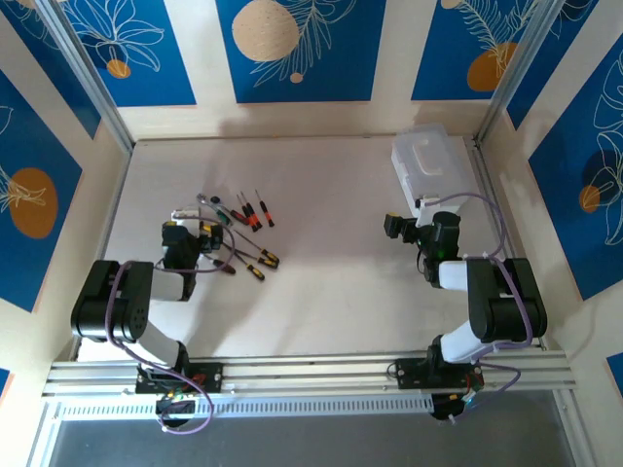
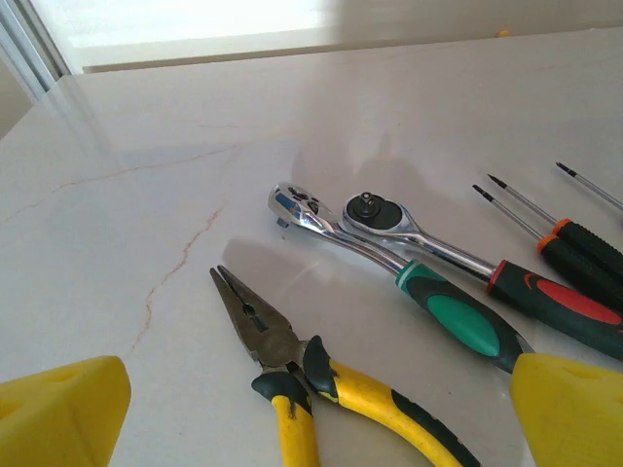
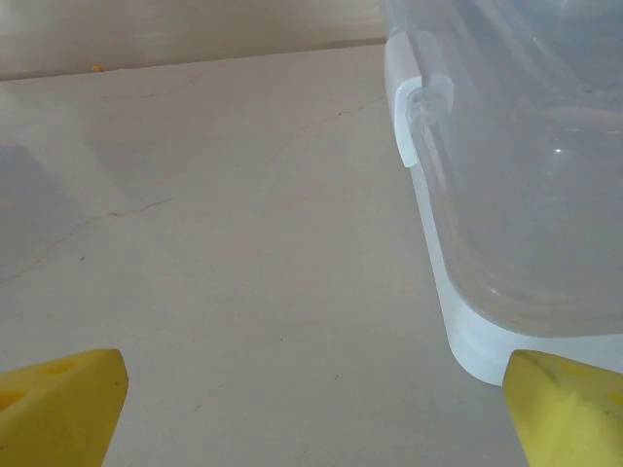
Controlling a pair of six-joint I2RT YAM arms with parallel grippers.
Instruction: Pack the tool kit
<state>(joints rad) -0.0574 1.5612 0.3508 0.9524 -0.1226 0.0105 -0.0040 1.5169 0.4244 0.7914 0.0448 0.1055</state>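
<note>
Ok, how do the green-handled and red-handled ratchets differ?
The green-handled ratchet has a green and black grip, the red-handled ratchet a red and black one. The green one lies beside the pliers, the red one beside the screwdrivers. Both have chrome heads and lie flat, side by side.

Arms blk joints + white links, purple cables, yellow gripper fingertips

pale veined table, screwdrivers, ratchets, pliers lying left, clear case far right

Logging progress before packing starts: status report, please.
Left end effector open near pliers; right end effector open beside clear case. Screwdrivers, ratchets loose on table. Nothing blocking.
</note>
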